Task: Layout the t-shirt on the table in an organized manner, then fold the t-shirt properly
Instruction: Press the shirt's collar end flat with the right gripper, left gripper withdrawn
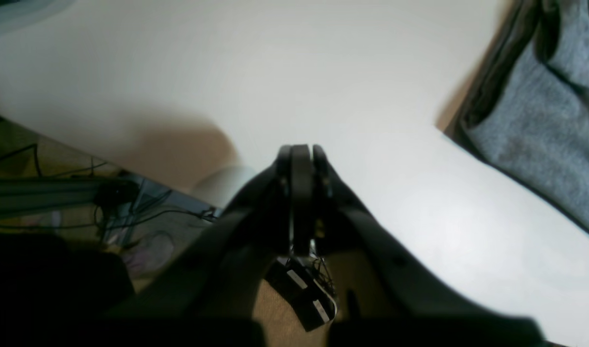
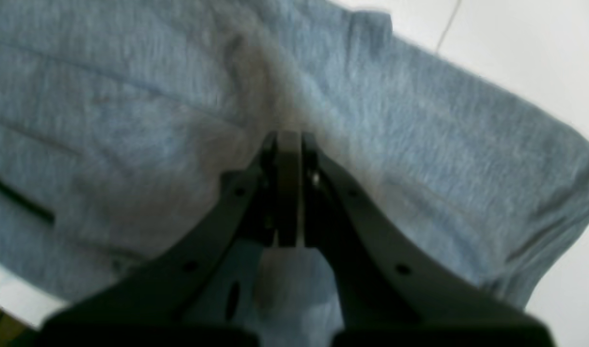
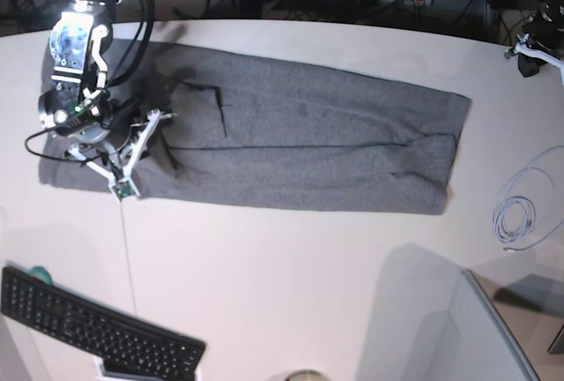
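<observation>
1 long heather-grey knit t-shirt (image 3: 300, 138) lies lengthwise across the white counter (image 3: 291, 284), its end under the right hand (image 2: 288, 140), fingers together pinching cloth; left hand (image 1: 301, 154) closed, empty, well apart.

The grey t-shirt (image 3: 308, 143) lies folded into a long band across the white counter (image 3: 291, 266), and the right arm is down over its left end, with the right hand (image 3: 150, 134) low on the cloth; whether it pinches any fabric can't be made out from here. A black keyboard (image 3: 92, 332) sits at the near left corner. A coiled white cable (image 3: 520, 213) rests well off to the right.
</observation>
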Controlling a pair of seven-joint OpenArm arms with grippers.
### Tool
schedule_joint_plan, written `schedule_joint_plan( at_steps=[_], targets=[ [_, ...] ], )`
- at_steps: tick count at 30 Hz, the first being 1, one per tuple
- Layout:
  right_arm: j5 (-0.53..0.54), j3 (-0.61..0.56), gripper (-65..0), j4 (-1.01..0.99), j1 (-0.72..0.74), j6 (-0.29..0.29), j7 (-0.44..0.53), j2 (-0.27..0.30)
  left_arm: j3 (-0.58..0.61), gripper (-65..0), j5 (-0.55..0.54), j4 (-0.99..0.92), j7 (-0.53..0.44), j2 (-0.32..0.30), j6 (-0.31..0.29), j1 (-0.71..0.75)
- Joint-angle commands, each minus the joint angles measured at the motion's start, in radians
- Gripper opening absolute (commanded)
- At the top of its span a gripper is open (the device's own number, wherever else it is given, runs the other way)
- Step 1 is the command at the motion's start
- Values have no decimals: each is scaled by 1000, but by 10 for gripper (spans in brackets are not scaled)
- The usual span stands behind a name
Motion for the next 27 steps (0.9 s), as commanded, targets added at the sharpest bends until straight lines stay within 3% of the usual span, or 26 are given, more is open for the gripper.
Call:
schedule_joint_plan(
  at_steps=[1,5,9,13,21,27],
  targets=[
    [10,2,-636,18,27,0,23,-3,7,-650,-13,18,-24,-22,-7,-4],
    [8,63,-603,-79,137,-1,25,-3,33,-650,-13,18,-24,-30,-7,-4],
    [8,141,-431,-260,269,-1,25,29,39,-650,-13,16,-24,-27,-7,-1],
    [8,140,-323,-357,335,-1,33,59,33,-650,-13,10,-24,-28,-7,-1],
    [8,138,-305,-398,360,-1,40,68,37,-650,-13,10,-24,-28,-7,2],
    [8,138,-308,-542,394,-1,129,71,37,-650,-13,10,-24,-28,-7,-1]
  ],
)
